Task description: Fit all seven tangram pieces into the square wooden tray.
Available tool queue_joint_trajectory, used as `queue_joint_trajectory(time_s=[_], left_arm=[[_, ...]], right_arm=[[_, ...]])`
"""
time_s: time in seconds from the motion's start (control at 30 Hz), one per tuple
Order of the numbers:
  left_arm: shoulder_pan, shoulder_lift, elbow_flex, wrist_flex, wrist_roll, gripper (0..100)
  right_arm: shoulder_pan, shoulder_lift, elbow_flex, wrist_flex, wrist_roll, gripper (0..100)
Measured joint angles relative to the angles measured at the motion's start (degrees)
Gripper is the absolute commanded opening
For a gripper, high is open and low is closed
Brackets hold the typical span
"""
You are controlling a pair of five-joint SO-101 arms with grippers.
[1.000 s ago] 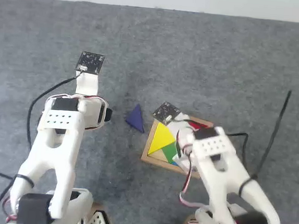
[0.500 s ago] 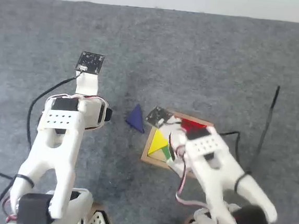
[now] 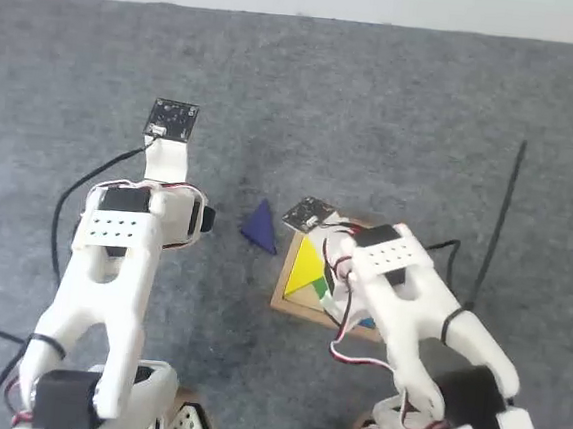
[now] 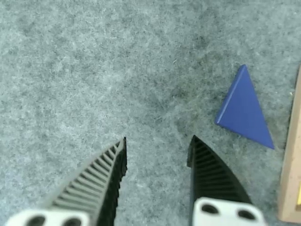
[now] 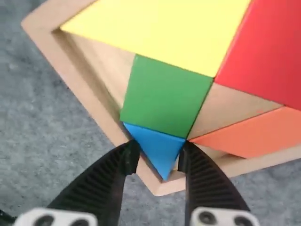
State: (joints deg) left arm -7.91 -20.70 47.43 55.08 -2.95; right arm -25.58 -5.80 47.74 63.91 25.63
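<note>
Since a moment ago my right arm (image 3: 412, 291) swung further over the tray (image 3: 281, 296). My left claw (image 4: 158, 139) hangs wide above the surface (image 3: 426, 116); navy triangle (image 3: 260, 227) lies beside the tray; my right claw (image 5: 158, 146) pinches the light-blue triangle (image 5: 154, 138) in its corner.

The grey table cover (image 3: 426, 106) looks to me like matt, fuzzy, felt-like cloth. The tray (image 5: 77, 77) is bare pale wood, unvarnished and dull. In it, the yellow piece (image 5: 164, 28), green piece (image 5: 164, 96), red piece (image 5: 268, 47), orange piece (image 5: 244, 136) and light blue triangle (image 5: 159, 141) are smoothly painted with a soft sheen. So is the dark blue triangle (image 4: 242, 110) at the tray's ten o'clock. The left gripper (image 4: 158, 140) and right gripper (image 5: 159, 149) have ribbed, matt black plastic fingers. The left arm (image 3: 112, 259) and right arm (image 3: 409, 306) have smooth white plastic shells.
</note>
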Motion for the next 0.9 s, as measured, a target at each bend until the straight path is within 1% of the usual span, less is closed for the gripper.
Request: queue_joint_trajectory(time_s=[0.23, 0.37, 0.53, 0.67, 0.9], left_arm=[[0.0, 0.0, 0.0, 0.0, 0.0, 21], [0.0, 0.0, 0.0, 0.0, 0.0, 21], [-1.2, 0.0, 0.0, 0.0, 0.1, 21], [-1.1, 0.0, 0.0, 0.0, 0.2, 21], [-1.1, 0.0, 0.0, 0.0, 0.2, 21]], right_arm=[[0.0, 7.2, -6.6, 4.4, 0.4, 14.3], [0.0, 7.9, -7.2, 4.8, 1.3, 7.4], [2.3, 7.9, -7.2, 4.8, 1.6, 10.7], [4.5, 8.9, -8.8, 4.9, 1.9, 10.9], [7.1, 10.5, -10.8, 5.1, -0.4, 10.8]])
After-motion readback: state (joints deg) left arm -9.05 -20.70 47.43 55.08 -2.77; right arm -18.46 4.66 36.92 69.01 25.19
